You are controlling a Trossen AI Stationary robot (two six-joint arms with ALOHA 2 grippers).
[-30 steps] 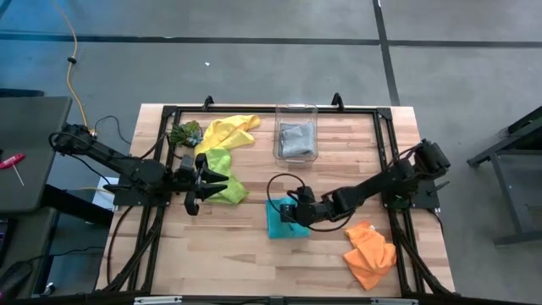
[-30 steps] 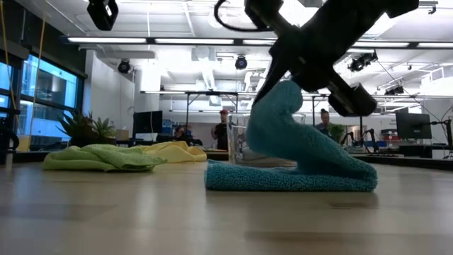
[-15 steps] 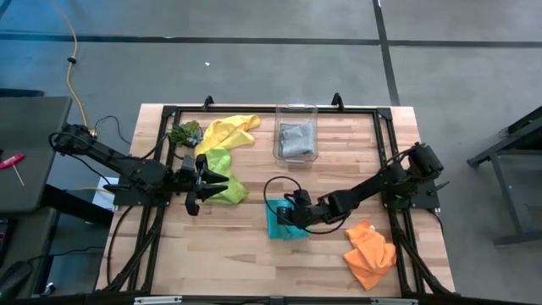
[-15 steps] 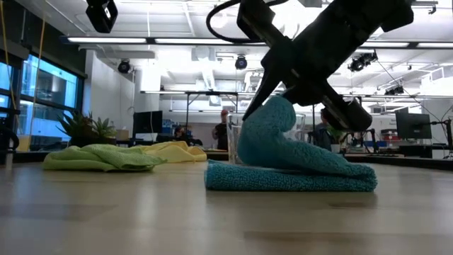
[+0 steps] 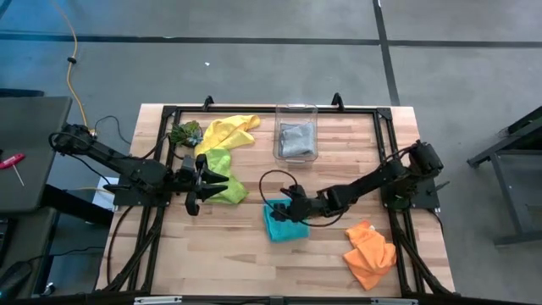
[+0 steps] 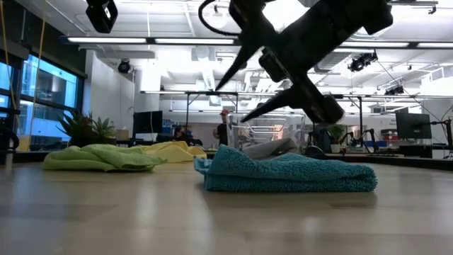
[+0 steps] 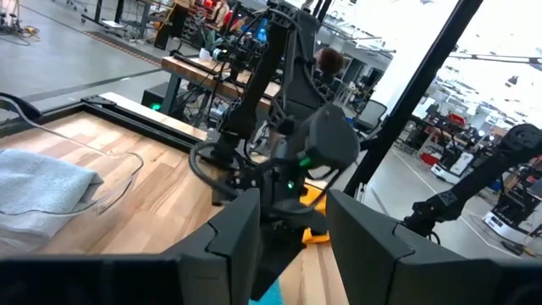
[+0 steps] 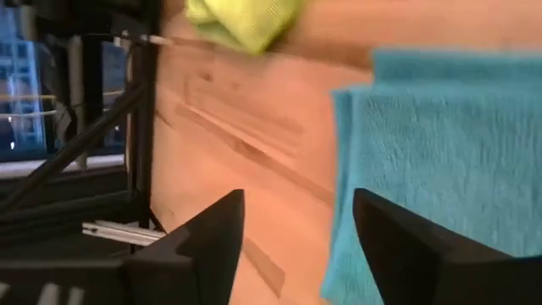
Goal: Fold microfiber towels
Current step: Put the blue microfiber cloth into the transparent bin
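Teal towel, folded flat at table centre, right gripper just above its far edge with fingers spread and empty; left gripper, fingers parted, over lime green towel; yellow towel behind; orange towel near right corner.

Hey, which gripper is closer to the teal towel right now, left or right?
Right. The right gripper hangs open just above the teal towel, near its far edge. The left gripper sits off to the side over the lime green towel.
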